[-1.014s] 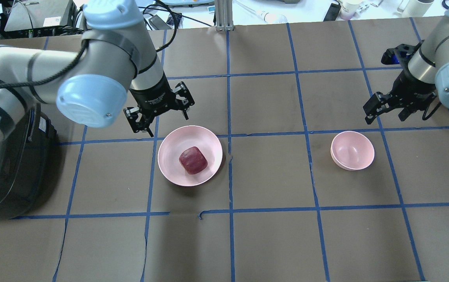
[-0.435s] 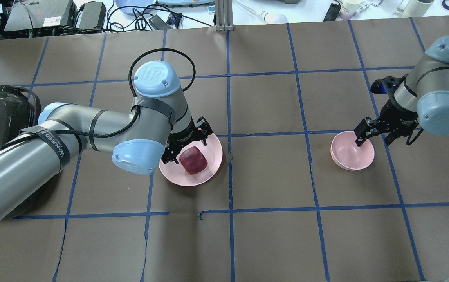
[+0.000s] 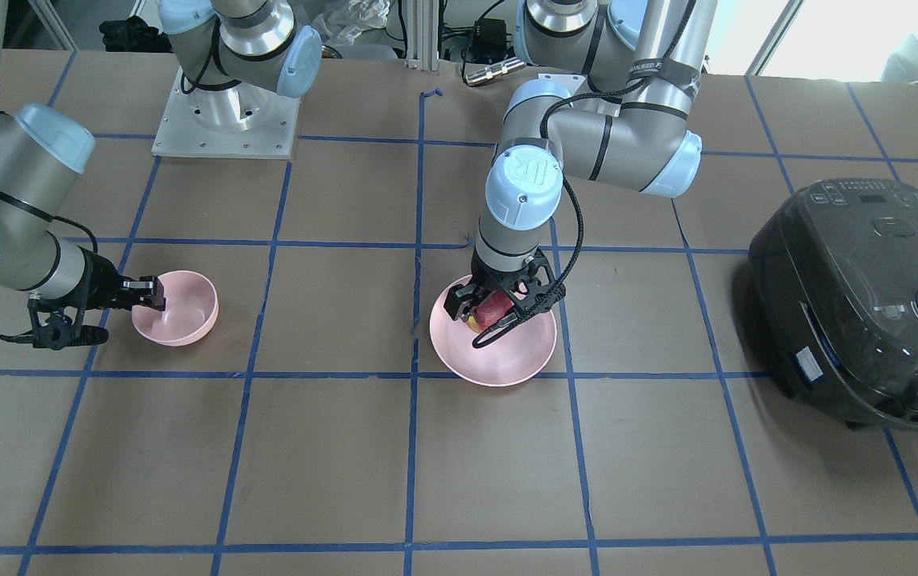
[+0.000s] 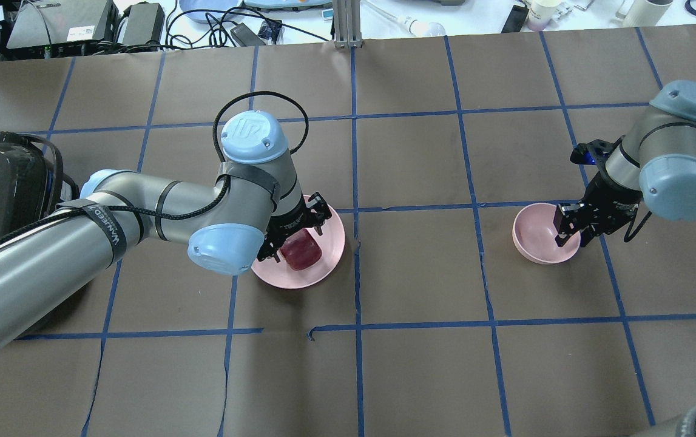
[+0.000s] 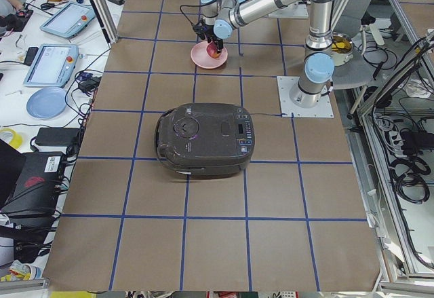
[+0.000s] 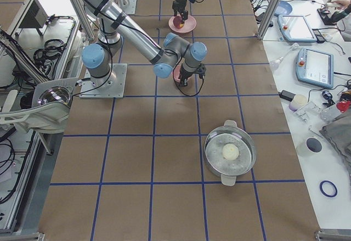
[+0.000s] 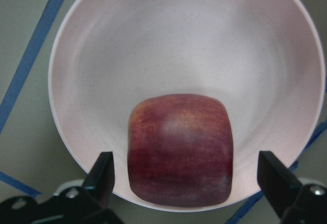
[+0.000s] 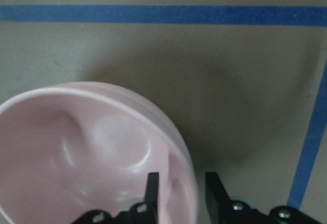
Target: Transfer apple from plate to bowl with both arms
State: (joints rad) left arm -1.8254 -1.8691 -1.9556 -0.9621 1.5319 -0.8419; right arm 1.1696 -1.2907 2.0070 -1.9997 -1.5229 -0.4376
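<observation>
- The left tool (image 7: pixel 186 175) stands spread around the apple (image 7: pixel 179 150), which lies on the plate (image 7: pixel 204 40), left of the table's middle
- I think it should close slowly on the flat sides, so the apple does not roll
- The right tool (image 8: pixel 181 191) is closing on the rim of the bowl (image 8: pixel 76 147) toward the right edge; hold it steady

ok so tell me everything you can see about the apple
The apple is small, dark red and blocky, with faint lighter streaks and a slight sheen on its skin. The front-facing view shows a yellow patch low on one side. It looks whole and rests on the pale pink plate. The left claw is open around it, with a finger on either side and a narrow gap at each, so only the plate touches it.
</observation>
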